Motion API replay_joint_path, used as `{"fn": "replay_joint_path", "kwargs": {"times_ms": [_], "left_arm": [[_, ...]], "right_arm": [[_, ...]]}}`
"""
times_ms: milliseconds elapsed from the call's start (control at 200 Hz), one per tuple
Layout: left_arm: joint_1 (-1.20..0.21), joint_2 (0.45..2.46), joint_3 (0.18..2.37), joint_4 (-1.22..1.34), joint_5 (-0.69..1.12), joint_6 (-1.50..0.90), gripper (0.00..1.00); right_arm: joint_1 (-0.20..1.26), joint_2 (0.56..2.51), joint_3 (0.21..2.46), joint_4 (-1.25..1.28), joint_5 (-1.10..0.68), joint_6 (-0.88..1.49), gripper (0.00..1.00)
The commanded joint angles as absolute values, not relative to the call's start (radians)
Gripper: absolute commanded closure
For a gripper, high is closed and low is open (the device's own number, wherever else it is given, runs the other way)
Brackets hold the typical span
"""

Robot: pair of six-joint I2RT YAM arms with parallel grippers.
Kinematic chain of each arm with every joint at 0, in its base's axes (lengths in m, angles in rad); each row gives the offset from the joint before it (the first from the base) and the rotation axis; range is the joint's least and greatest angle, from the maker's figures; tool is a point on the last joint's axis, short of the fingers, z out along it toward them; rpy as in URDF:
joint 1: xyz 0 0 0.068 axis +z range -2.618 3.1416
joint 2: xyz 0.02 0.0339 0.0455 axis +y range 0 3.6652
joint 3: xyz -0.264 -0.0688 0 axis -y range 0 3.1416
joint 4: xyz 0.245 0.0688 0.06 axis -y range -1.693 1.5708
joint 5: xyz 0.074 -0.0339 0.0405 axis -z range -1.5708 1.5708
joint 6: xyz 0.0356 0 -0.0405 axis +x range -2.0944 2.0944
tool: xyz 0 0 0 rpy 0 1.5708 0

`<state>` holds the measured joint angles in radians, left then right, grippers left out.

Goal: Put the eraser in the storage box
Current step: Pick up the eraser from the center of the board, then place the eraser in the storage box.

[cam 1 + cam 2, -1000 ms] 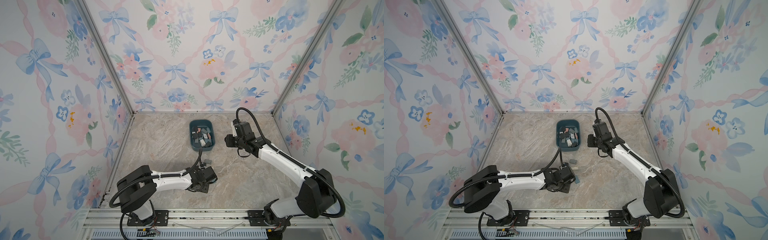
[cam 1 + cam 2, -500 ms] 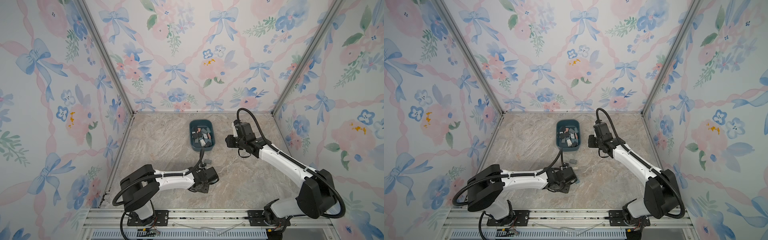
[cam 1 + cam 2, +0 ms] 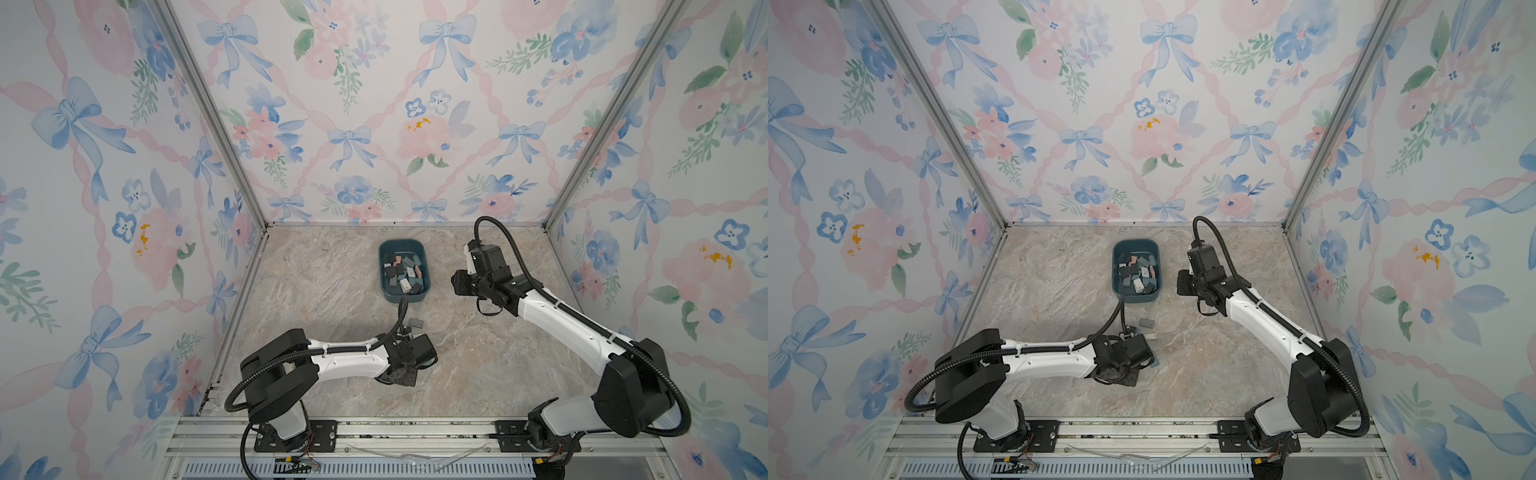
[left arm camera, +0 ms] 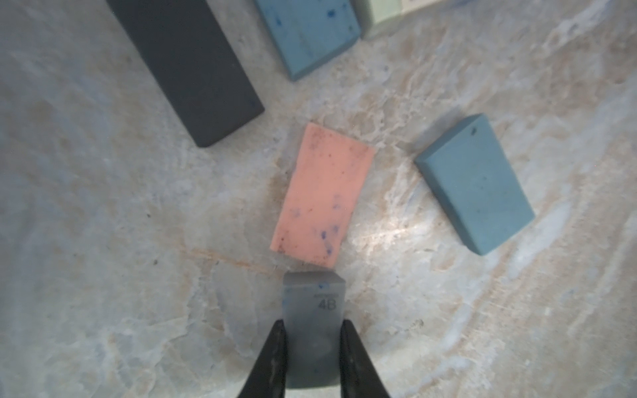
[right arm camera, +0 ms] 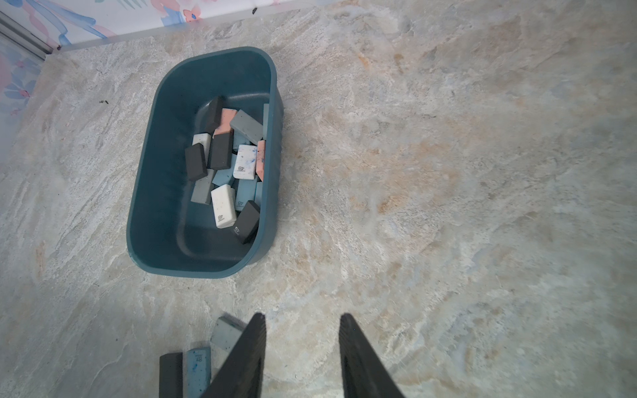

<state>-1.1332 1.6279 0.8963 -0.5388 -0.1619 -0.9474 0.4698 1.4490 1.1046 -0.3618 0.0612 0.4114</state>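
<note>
The left gripper (image 4: pixel 312 325) pinches a grey eraser (image 4: pixel 312 296), with black fingers (image 4: pixel 277 358) pressed flat on two opposite sides (whether it touches the table (image 4: pixel 103 241) I cannot tell). The pair sits near-centre, well apart from the box (image 3: pixel 402 244) farther back. The eraser is a smooth matte block stamped 4B, flecked with blue. Just beside it lies a pink slab (image 4: pixel 322 196) on marble-patterned stone. The box is teal plastic, round-cornered, and holds a heap of erasers (image 5: pixel 227 165). The right gripper (image 5: pixel 301 320) hangs spread, with nothing between its fingers, right of the box.
</note>
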Motion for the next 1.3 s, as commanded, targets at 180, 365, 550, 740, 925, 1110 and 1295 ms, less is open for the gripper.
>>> {"fn": "replay_joint_path", "kwargs": {"times_ms": [180, 365, 550, 740, 925, 1110, 1295], "left_arm": [[-1.139, 1.591, 0.908, -0.588, -0.208, -0.962, 0.75], [-1.133, 1.549, 0.917, -0.588, -0.213, -0.962, 0.75], [-1.089, 1.476, 0.939, -0.586, -0.227, -0.930, 0.74], [-0.965, 1.434, 1.029, -0.586, -0.216, -0.830, 0.72], [-0.849, 1.491, 1.172, -0.585, -0.200, -0.692, 0.70], [-0.763, 1.612, 1.313, -0.586, -0.122, -0.601, 0.70], [-0.695, 1.788, 1.485, -0.585, -0.053, -0.529, 0.71]], "right_arm": [[0.451, 1.419, 1.092, -0.359, 0.067, 0.419, 0.61], [0.449, 1.417, 1.097, -0.365, 0.063, 0.419, 0.61], [0.447, 1.417, 1.108, -0.379, 0.058, 0.412, 0.61], [0.444, 1.414, 1.108, -0.380, 0.048, 0.413, 0.61], [0.443, 1.412, 1.089, -0.359, 0.033, 0.425, 0.61], [0.442, 1.398, 1.084, -0.356, 0.017, 0.427, 0.61], [0.442, 1.381, 1.065, -0.359, 0.017, 0.437, 0.61]]}}
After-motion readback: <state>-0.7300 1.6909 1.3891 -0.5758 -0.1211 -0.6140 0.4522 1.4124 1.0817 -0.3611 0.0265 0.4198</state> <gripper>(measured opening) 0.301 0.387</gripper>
